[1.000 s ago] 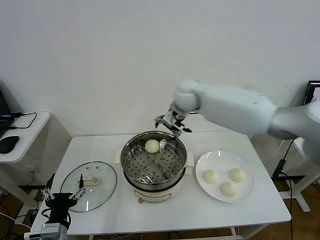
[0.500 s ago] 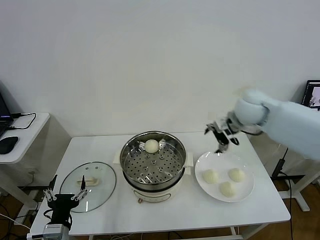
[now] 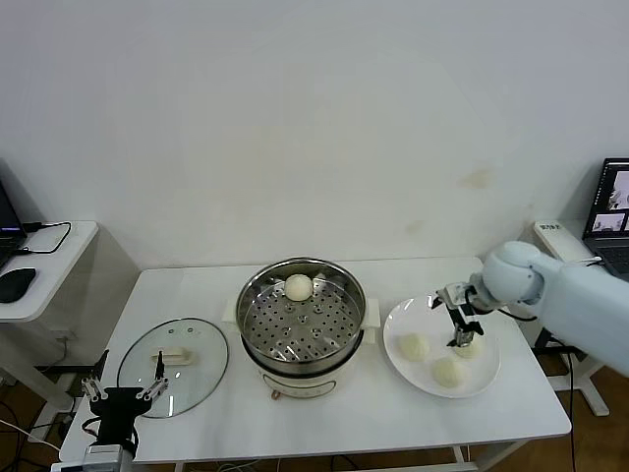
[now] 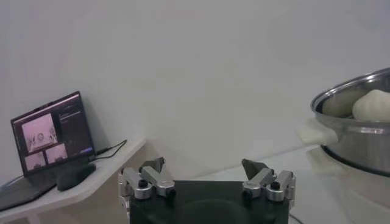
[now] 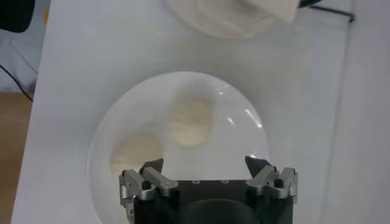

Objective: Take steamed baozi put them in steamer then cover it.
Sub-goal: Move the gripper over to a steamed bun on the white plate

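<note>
The steel steamer [image 3: 257, 324] stands mid-table on its cream base, uncovered, with one baozi [image 3: 298, 287] on the perforated tray at the back. Three more baozi [image 3: 414, 346] lie on the white plate [image 3: 432, 313] to its right. My right gripper [image 3: 459, 337] is open and empty, low over the plate's far right bun [image 3: 470, 346]. The right wrist view shows my right gripper [image 5: 204, 164] above the plate [image 5: 244, 140], with two buns [image 5: 190, 120] ahead of it. My left gripper [image 3: 123, 393] is parked at the table's front left corner, and the left wrist view shows it [image 4: 203, 165] open and empty.
The glass lid [image 3: 201, 339] lies flat on the table left of the steamer. A side table with a mouse [image 3: 15, 283] stands at far left. A laptop [image 3: 614, 202] sits on a stand at far right. The wall is close behind the table.
My right arm has swung from the steamer's back rim to the right and down over the plate. The bun in the steamer has stayed put. The left arm has barely moved.
</note>
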You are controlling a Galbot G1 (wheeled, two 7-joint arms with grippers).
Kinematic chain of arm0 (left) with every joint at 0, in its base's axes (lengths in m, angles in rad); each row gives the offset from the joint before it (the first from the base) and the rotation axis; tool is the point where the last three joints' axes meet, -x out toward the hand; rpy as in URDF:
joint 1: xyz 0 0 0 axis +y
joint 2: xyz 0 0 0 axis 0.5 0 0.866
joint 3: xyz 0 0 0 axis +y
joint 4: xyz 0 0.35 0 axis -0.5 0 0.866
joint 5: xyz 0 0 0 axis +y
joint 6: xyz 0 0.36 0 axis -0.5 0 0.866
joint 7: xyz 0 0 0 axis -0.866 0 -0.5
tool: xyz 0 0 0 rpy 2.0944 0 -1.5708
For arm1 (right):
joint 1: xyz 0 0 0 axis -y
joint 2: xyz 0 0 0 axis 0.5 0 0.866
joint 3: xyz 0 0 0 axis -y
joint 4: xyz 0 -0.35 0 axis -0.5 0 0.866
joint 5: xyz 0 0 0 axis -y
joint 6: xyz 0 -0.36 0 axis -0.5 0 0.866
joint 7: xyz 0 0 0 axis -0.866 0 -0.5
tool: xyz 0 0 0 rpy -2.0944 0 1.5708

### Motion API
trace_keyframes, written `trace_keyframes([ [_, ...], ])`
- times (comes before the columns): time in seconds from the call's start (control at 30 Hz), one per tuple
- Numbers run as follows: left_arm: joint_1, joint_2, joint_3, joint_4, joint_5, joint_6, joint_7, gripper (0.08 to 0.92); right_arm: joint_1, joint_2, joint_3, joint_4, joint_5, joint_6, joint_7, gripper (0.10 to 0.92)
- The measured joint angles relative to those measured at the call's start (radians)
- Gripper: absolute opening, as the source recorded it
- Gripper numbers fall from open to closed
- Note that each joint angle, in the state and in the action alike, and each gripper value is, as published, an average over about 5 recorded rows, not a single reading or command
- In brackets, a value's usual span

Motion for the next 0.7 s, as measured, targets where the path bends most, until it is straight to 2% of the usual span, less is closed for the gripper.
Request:
trace_keyframes([
  [0.5,-0.004,0.0,-0.014,0.012,0.001,-0.002,-0.001,0.823,-0.11,0.139,0.066,-0.14,-0.05,-0.001,0.025,0.823],
  [0.6,-0.005,-0.001,-0.013,0.014,0.001,-0.002,-0.001,0.823,-0.118,0.152,0.071,-0.154,-0.057,-0.005,0.024,0.805],
  [0.7,-0.006,-0.001,-0.013,0.014,0.001,-0.002,-0.001,0.823,-0.126,0.16,0.077,-0.163,-0.065,-0.01,0.021,0.754],
])
